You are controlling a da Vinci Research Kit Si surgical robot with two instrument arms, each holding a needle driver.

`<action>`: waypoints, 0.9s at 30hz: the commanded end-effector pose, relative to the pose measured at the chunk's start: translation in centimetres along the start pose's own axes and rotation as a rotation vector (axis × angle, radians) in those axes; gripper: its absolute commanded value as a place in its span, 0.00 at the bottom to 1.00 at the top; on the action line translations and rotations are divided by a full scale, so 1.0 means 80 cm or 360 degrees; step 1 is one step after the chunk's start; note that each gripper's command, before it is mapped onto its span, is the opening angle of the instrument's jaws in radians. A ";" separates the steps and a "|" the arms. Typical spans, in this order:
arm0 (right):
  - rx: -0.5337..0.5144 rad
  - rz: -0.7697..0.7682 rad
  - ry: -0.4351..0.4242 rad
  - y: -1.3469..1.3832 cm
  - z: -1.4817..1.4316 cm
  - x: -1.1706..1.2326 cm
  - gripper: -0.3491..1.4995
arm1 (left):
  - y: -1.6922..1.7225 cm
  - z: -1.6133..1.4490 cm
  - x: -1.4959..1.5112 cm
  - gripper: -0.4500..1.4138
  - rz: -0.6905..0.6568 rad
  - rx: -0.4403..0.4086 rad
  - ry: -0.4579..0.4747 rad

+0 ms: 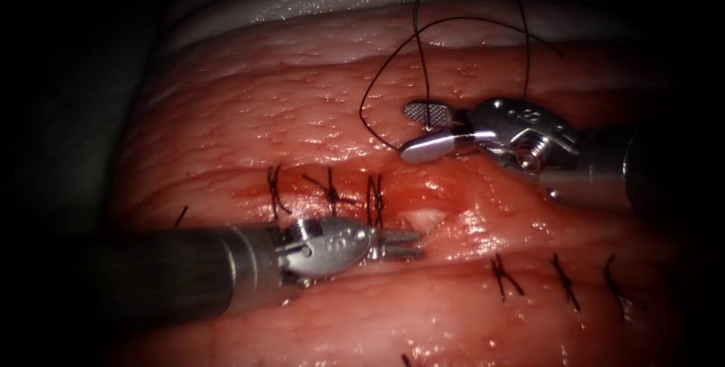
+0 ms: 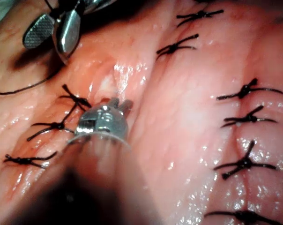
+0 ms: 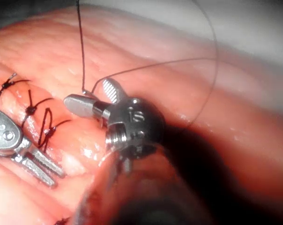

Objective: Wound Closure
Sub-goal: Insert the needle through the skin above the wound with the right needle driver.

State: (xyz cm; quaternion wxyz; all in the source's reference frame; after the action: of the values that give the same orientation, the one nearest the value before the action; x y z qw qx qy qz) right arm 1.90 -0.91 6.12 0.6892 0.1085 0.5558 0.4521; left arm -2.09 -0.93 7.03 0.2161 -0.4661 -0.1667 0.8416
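My right tool hovers over the tissue just right of the stitched stretch, jaws open. Black thread loops above it, and one strand drops down between its open jaws, ungripped. My left tool comes in from the lower left with its jaws slightly open and nothing in them. Its tips rest at the gaping part of the cut, beside the third stitch. Where the needle lies I cannot tell. The left wrist view has the left jaws at the cut and the right tool beyond.
Three knotted stitches close the cut left of the gap. A second row of stitches runs along a lower cut at the right, with several more beside it. Red fluid wets the wound edges.
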 end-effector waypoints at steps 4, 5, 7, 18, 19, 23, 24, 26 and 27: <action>0.0021 -0.0016 0.0003 -0.0001 0.0009 -0.0003 0.59 | -0.0001 0.0008 -0.0002 0.18 0.0000 -0.0001 0.0001; 0.0021 -0.0018 0.0004 -0.0001 0.0009 -0.0004 0.27 | -0.0001 0.0008 -0.0002 0.18 0.0000 -0.0002 0.0001; 0.0021 -0.0023 0.0006 -0.0002 0.0009 -0.0009 0.00 | -0.0001 0.0006 -0.0001 0.18 -0.0001 -0.0003 0.0001; 0.0032 0.0489 -0.0370 -0.0015 0.0007 -0.0027 0.00 | -0.0002 0.0003 0.0001 0.17 -0.0004 -0.0008 0.0001; 0.0037 0.0567 -0.0417 -0.0020 0.0004 -0.0028 0.00 | -0.0002 0.0003 0.0001 0.17 -0.0004 -0.0008 0.0001; 0.0081 0.0681 -0.0558 -0.0044 -0.0005 -0.0033 0.00 | -0.0005 0.0002 0.0001 0.17 -0.0005 -0.0005 0.0000; 0.0122 0.0694 -0.0589 -0.0053 -0.0008 -0.0036 0.00 | -0.0005 0.0002 0.0001 0.17 -0.0005 -0.0005 0.0000; 0.0208 0.0741 -0.0626 -0.0070 -0.0010 -0.0044 0.00 | -0.0005 0.0002 0.0002 0.16 -0.0016 -0.0008 -0.0004; 0.0222 0.0746 -0.0628 -0.0075 -0.0009 -0.0047 0.00 | -0.0006 0.0001 0.0002 0.16 -0.0007 -0.0007 0.0000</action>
State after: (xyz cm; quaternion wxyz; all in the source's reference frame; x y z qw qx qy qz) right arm 2.06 -1.53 5.91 0.6515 0.3653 0.3999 0.5312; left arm -2.04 -0.88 6.99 0.2175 -0.4657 -0.1682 0.8411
